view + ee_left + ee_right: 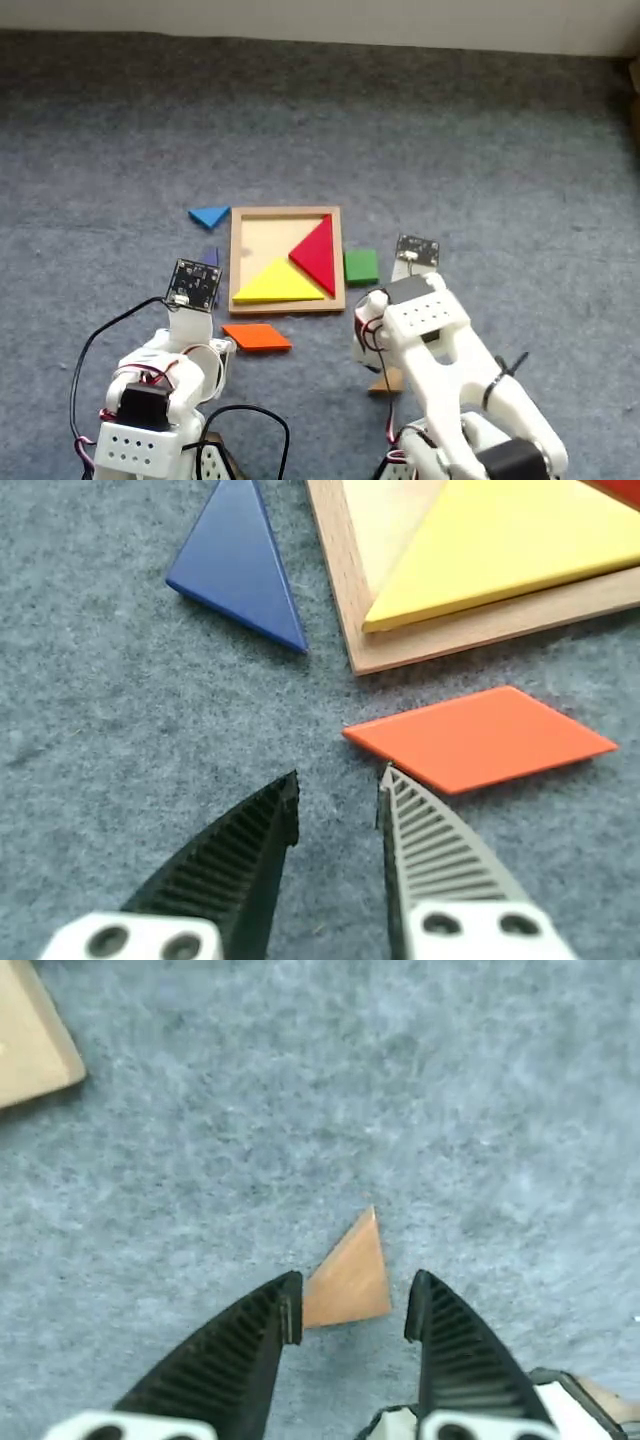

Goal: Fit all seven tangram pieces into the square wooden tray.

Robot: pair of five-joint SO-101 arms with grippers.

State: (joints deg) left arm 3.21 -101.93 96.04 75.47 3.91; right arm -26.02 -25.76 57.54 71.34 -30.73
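1. The step in hand looks like picking up the loose pieces. 2 of 7 lie in the tray (287, 211), the yellow triangle (278, 284) and the red triangle (318, 252). The other 5 lie on the table (480, 150).
2. The light blue triangle (208, 215) lies off the tray's far left corner. The dark blue triangle (240, 570) lies just beside the tray's left wall.
3. The left arm (170, 370) sits folded, wrist tipped down. The left claw (337, 785) hangs low over the table, spread and holding nothing. One fingertip is at a corner of the orange piece (480, 738); I cannot tell if it touches.
4. The orange piece lies flat near the tray's near wall, apart from it. The next move likely calls for shifting the left claw sideways until both fingers straddle the piece, then pinching low, since the piece is thin.
5. The green square (361, 266) lies just beside the tray's right wall.
6. The right arm (440, 350) bends forward and down over the tan triangle (350, 1278), which lies off the tray's near right corner. The right claw (355, 1295) is spread, 1 finger on each side of the triangle, not yet pinching.
7. Its next move probably calls for closing on the triangle, lifting it, and turning it to suit the tray's bare left part.
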